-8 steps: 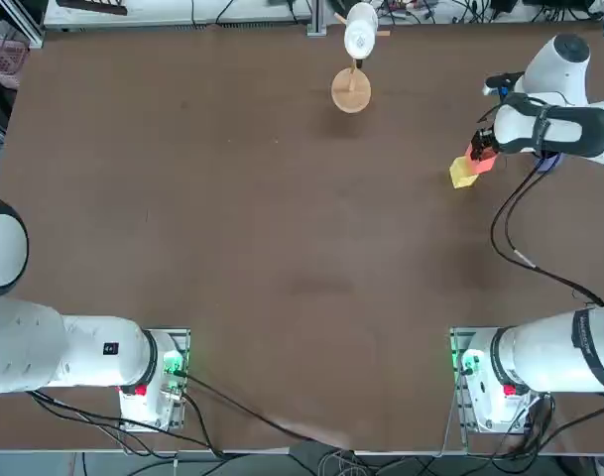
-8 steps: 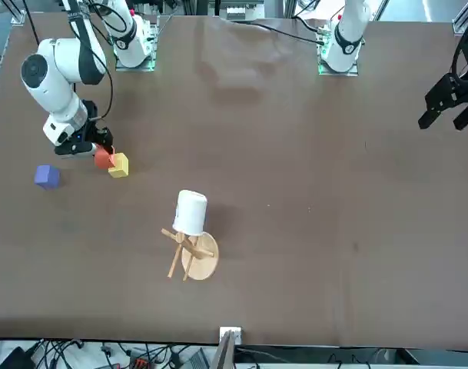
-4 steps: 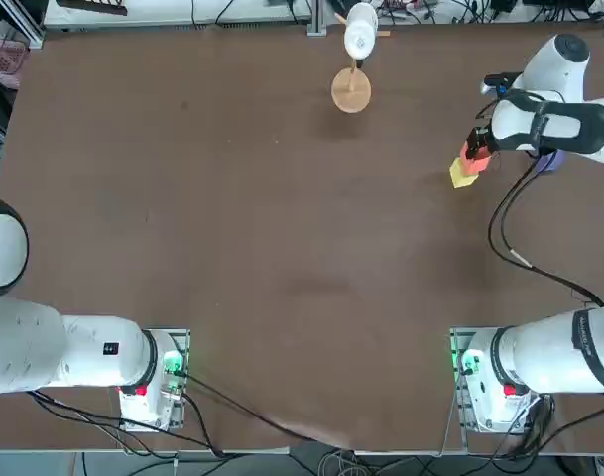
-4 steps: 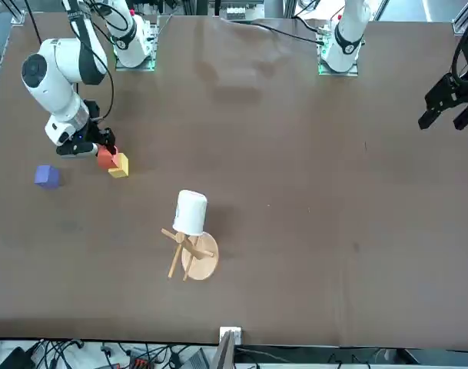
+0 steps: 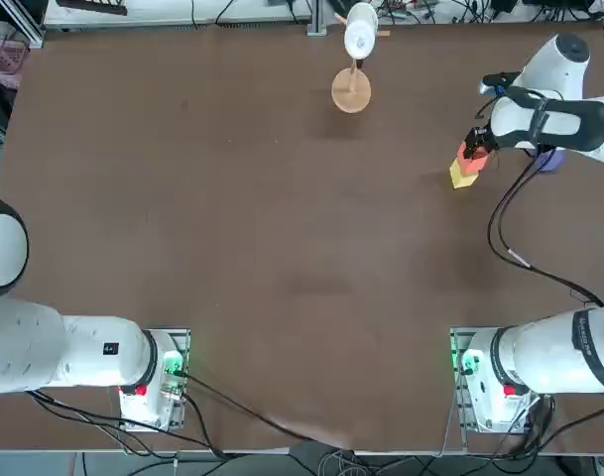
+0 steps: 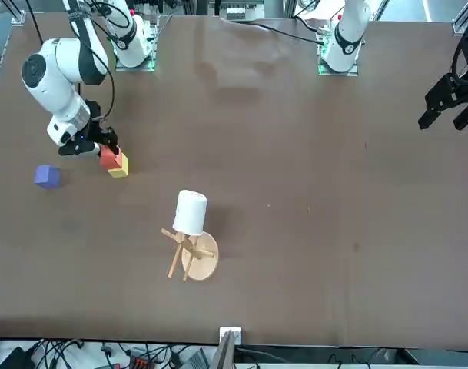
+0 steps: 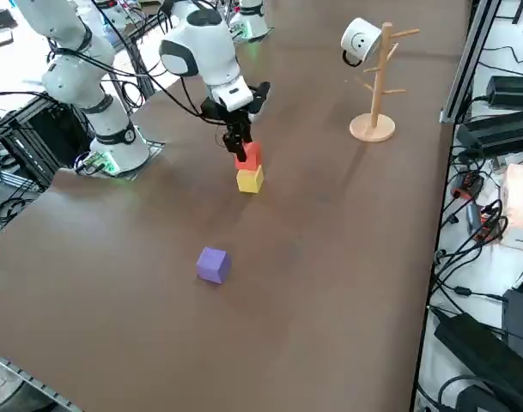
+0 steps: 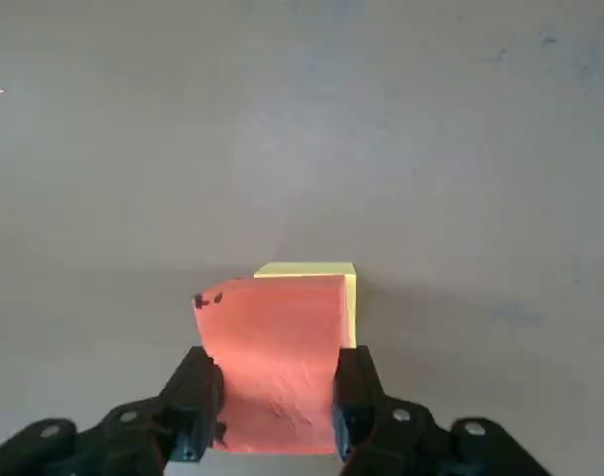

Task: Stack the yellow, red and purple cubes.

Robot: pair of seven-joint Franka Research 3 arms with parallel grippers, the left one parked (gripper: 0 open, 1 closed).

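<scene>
Right gripper is clamped on the red cube, one finger pad pressed to each side face. It holds the cube directly above the yellow cube, which sits on the table. In the wrist view only a thin strip of yellow shows past the red cube's far edge and along one side, so the two are closely but not perfectly aligned. From the right side view the red cube appears to rest on the yellow one, though contact cannot be confirmed at this angle. The purple cube lies alone on the table, well apart from the yellow cube, on the side nearer the table's right edge. A wooden mug stand carrying a white mug stands well apart from the yellow cube, toward the table's far edge.
</scene>
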